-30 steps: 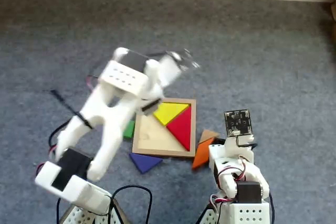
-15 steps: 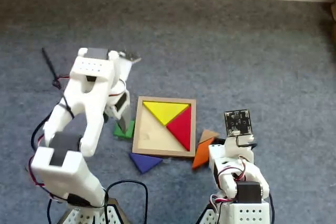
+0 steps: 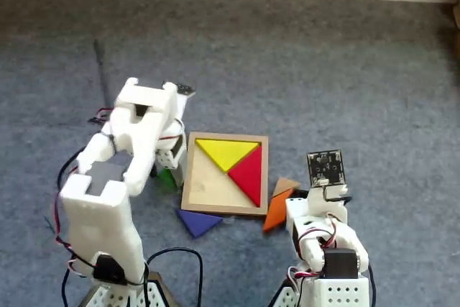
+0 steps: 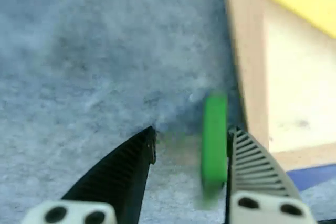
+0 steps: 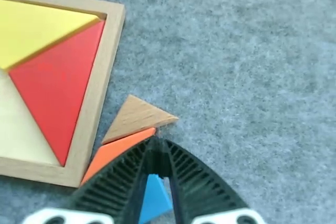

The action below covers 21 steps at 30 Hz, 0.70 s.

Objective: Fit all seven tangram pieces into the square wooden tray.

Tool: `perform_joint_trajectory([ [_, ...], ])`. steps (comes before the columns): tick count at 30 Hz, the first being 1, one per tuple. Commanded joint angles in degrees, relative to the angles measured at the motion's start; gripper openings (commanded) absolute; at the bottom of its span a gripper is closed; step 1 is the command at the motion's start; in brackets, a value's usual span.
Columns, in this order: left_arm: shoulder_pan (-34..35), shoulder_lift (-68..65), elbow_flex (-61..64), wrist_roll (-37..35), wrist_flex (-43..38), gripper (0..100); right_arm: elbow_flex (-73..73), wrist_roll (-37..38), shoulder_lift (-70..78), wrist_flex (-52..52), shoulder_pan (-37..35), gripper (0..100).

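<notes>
Evidently the green piece (image 4: 214,145) is a thin, stiff, light slab with smooth painted faces. It is judged likely to slide or tip on the grey carpet (image 3: 345,70) rather than bend. It is placed on the carpet just beside the outer rim of the wooden tray (image 4: 247,77), on the side away from the red triangle (image 3: 248,174).

The jaws of the left gripper (image 4: 191,135) are spread wide, and the green piece is between them, close against one finger. Contact cannot be confirmed. A hold is best taken across two opposite edges, squarely, so that the piece is not squeezed out sideways.

The jaws of the right gripper (image 5: 157,144) are drawn together at the tips, near the orange piece (image 5: 113,153).

From the high view the green piece is largely covered by the left arm. Its outline is smeared in the wrist view, so its shape cannot be made out, nor whether it is lying flat. A light blue piece (image 5: 155,195) is mostly hidden behind the right gripper's fingers
</notes>
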<state>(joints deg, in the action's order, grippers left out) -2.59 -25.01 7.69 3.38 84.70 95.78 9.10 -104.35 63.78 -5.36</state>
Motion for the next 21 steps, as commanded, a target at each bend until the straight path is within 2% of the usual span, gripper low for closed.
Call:
perform_joint_trajectory([
  [1,-1.27,-0.84,-2.95,-4.84,-1.32,23,6.64,0.7,-0.66,0.13,0.84,2.0],
  [7,-1.8,-2.51,-4.18,-5.01,-1.32,22,6.64,0.7,-0.66,0.13,0.84,2.0],
  [14,-1.98,-2.59,-4.18,-4.57,-1.76,4,6.64,0.7,-0.66,0.13,0.84,2.0],
  [21,-2.51,-2.42,-4.26,-4.57,-1.32,0,6.64,0.7,-0.66,0.13,0.84,2.0],
])
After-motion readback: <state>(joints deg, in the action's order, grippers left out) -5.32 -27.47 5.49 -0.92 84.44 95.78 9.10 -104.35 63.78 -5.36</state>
